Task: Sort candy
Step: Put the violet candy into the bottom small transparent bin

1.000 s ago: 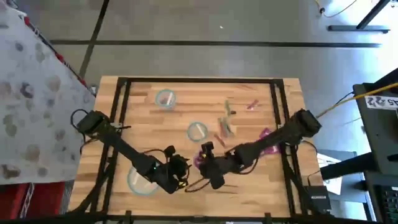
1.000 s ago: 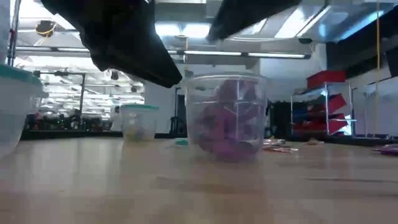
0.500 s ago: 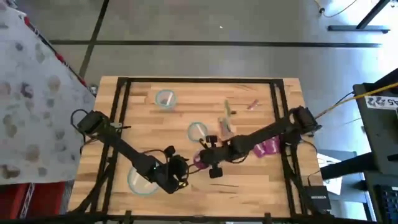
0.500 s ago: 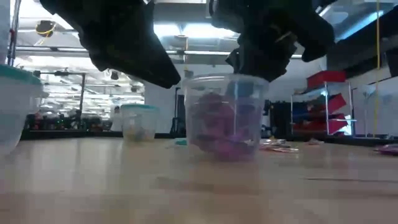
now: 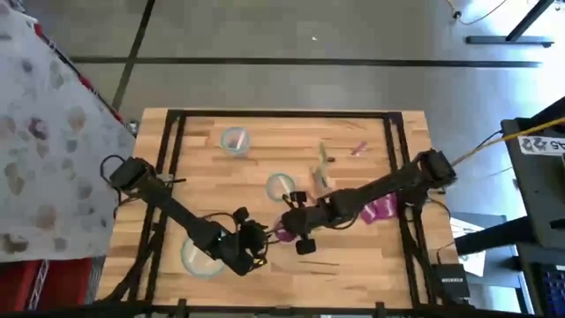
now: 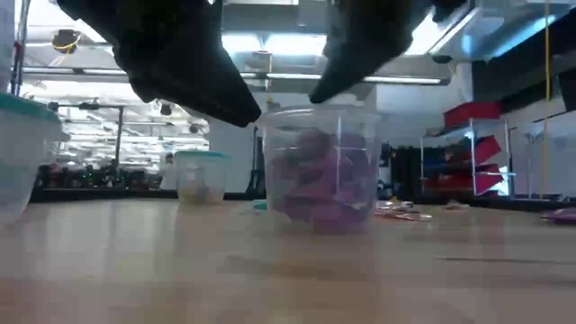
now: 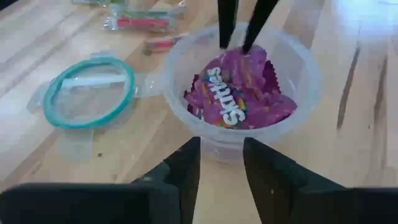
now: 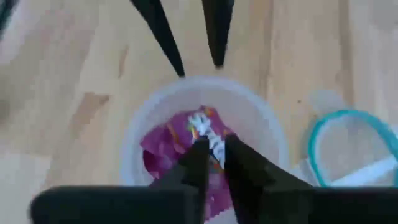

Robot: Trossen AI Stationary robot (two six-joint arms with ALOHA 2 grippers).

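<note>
A clear plastic cup (image 7: 298, 93) stands on the wooden table, near its front edge (image 5: 281, 234). It is partly filled with magenta-purple candy packets (image 7: 239, 99). My right gripper (image 7: 235, 45) hangs nearly closed just above the cup's mouth, pointing down at the packets (image 8: 168, 149), with nothing between its fingers. My left gripper (image 7: 221, 146) is open and reaches in from the table's left. Its fingertips (image 8: 180, 71) are at the outside of the cup's wall, close to the rim. More purple packets (image 5: 380, 209) and thin pink and greenish candy (image 5: 322, 172) lie loose on the table at the right. My left gripper's two fingertips (image 7: 193, 149) stand against the outer wall (image 7: 219, 148) of the cup, slanting down from the table's left. Both are outside the cup. Whether they touch the wall I cannot tell.
A teal-rimmed lid (image 7: 87, 93) lies flat beside the cup toward the far edge. A small teal-rimmed bowl (image 5: 234, 140) stands at the far left, and a larger one (image 5: 201, 256) is at the near left under my left arm. The black frame rails (image 5: 393, 141) border the table.
My right gripper has moved from the near side of the cup toward the far edge, to over its mouth. It dropped to the rim, then rose a little. My left arm and the cup have kept still.
</note>
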